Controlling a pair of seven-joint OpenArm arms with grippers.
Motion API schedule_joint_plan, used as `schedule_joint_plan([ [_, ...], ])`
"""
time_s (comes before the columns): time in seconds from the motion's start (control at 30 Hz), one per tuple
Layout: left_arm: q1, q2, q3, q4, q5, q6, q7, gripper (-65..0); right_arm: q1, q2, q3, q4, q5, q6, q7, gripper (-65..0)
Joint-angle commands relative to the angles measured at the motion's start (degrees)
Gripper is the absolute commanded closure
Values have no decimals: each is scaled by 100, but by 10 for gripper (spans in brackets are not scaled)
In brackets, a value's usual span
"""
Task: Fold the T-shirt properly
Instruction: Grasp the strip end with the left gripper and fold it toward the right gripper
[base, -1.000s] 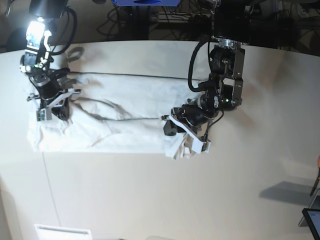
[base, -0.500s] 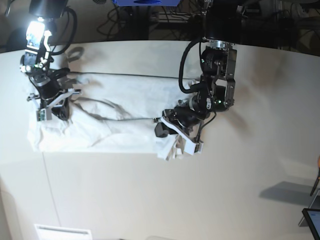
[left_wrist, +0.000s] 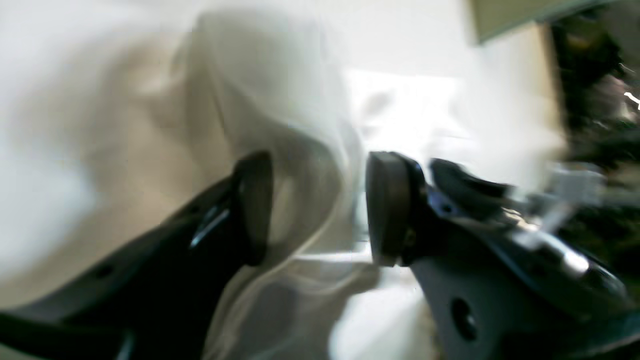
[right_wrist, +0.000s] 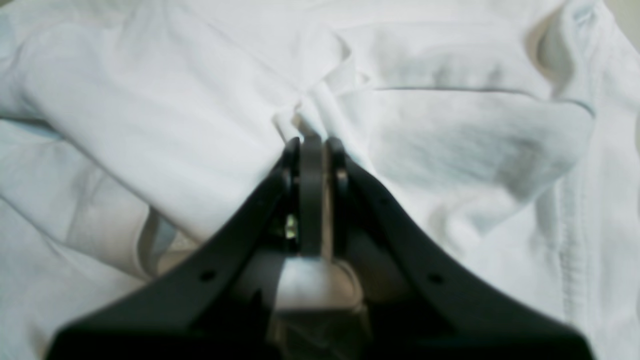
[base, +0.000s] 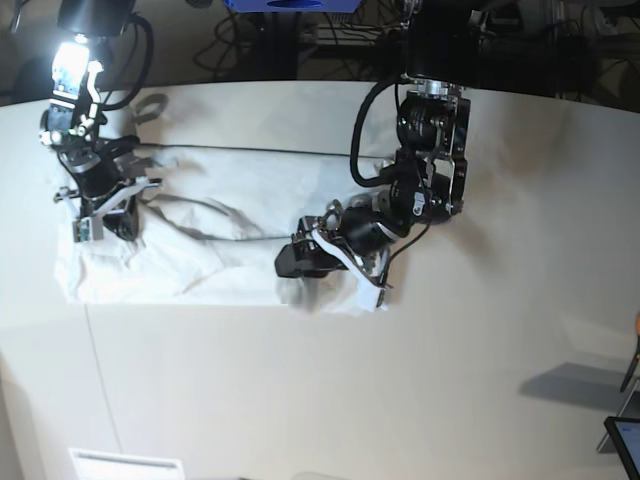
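Note:
The white T-shirt (base: 230, 200) lies wrinkled across the table, stretched from left to right in the base view. My left gripper (base: 320, 268) is low over the shirt's right end, which is bunched and turned over. In the blurred left wrist view its jaws (left_wrist: 320, 210) stand apart, with a loose fold of the T-shirt (left_wrist: 280, 100) between the pads (left_wrist: 255, 205). At the shirt's left end, my right gripper (base: 105, 215) is down on the cloth. In the right wrist view it (right_wrist: 312, 142) is shut on a pinched fold of the T-shirt (right_wrist: 450, 125).
The off-white table (base: 300, 400) runs on in front of the shirt. A white flat object (base: 125, 465) lies at the front left edge, and a dark screen (base: 625, 440) at the front right. Cables and dark gear sit behind the table's far edge.
My left gripper has moved left in the base view, carrying the shirt's right end over onto itself, and its jaws have opened. The right arm has not moved.

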Motion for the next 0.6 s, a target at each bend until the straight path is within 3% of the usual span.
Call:
schedule_joint_plan([
  [0.0, -197, 25, 15, 86, -202, -160, -97, -299, -26, 40, 10, -17, -221, -132, -351, -22],
  [0.27, -479, 25, 366, -98, -1309, -221, -114, -296, -26, 40, 1, -17, -221, -132, -351, -22],
  [0.4, -531, -98, 235, 77, -1142, -204, -114, -292, -26, 40, 1, -17, -221, -132, -360, -22],
  [0.47, -435, -309, 235, 209, -791, -204, -114, -244, -26, 40, 1, -17, -221, -132, -360, -22],
  [0.57, -206, -617, 226, 455, -246, -204, -114, -74, -26, 31, 1, -17, -221, -132, -360, -22],
])
